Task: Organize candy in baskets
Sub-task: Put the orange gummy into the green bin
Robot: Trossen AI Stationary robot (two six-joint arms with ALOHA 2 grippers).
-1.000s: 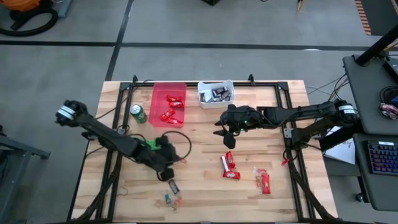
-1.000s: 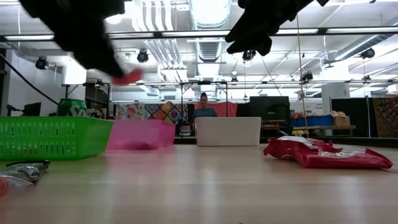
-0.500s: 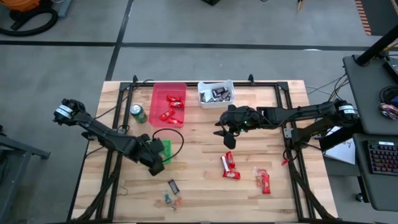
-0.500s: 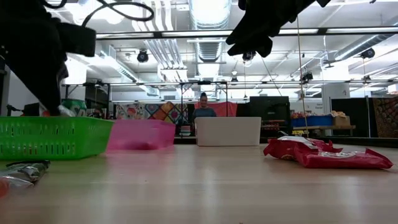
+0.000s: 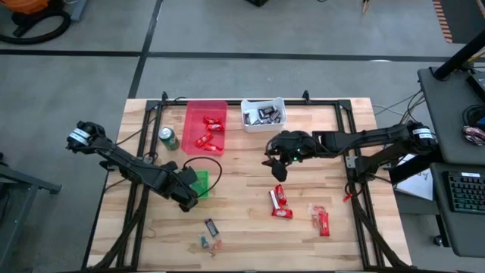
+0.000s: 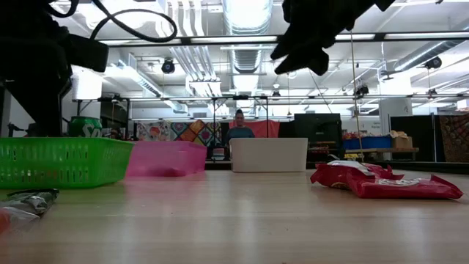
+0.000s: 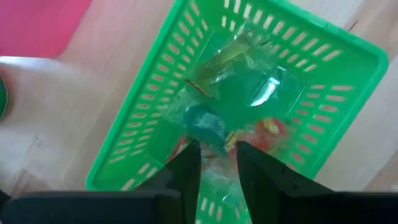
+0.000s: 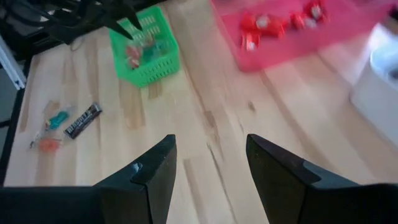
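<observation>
The small green basket (image 5: 199, 183) stands left of the table's middle and holds a few clear-wrapped coloured candy pieces (image 7: 249, 99). My left gripper (image 7: 212, 155) points down into it, open, with nothing between its fingers. My right gripper (image 5: 274, 161) hangs open above the table's middle, holding nothing. Three red-wrapped bars (image 5: 279, 199) lie on the wood on its near side, and one more (image 5: 322, 221) lies to their right. The red basket (image 5: 204, 125) holds red candy. The white basket (image 5: 264, 115) holds dark bars.
A green soda can (image 5: 168, 138) stands left of the red basket. A dark mini bar (image 5: 211, 226) and a few coloured pieces (image 5: 209, 243) lie near the front edge. A black cable loops by the green basket. Bare wood lies between the two arms.
My left gripper has swung a little toward the table's left edge and tipped steeply down, so its fingers now point into the green basket, which shows again from above. The red piece seen at its fingertips in the low view no longer shows there.
</observation>
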